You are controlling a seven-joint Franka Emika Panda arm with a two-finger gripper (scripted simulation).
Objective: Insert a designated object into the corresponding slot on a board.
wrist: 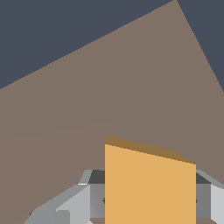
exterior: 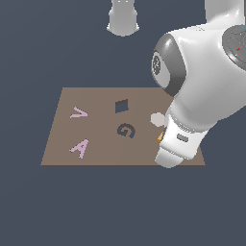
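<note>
block: small flat orange square block (wrist: 150,186) sits between the fingers (wrist: 76,202), gripped on both sides, at the large flat brown board (exterior: 96,144) 3 o'clock edge.
slot: dark navy square cutout (exterior: 121,106), 12 o'clock of centre, well apart.
risk: yaw mismatch jams corners on slot rim; pale grey hexagon (exterior: 157,118) near the path could get knocked.

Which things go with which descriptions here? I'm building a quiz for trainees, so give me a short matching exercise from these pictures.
Things:
1. orange block
2. square slot
3. grey hexagon
4. pink letter A

Descriptions:
a. dark empty cutout in the board
b. between the fingers of the hand
c. pale piece lying beside the arm
d. near the board's corner on the exterior view's left

Pairs: 1-b, 2-a, 3-c, 4-d
</note>
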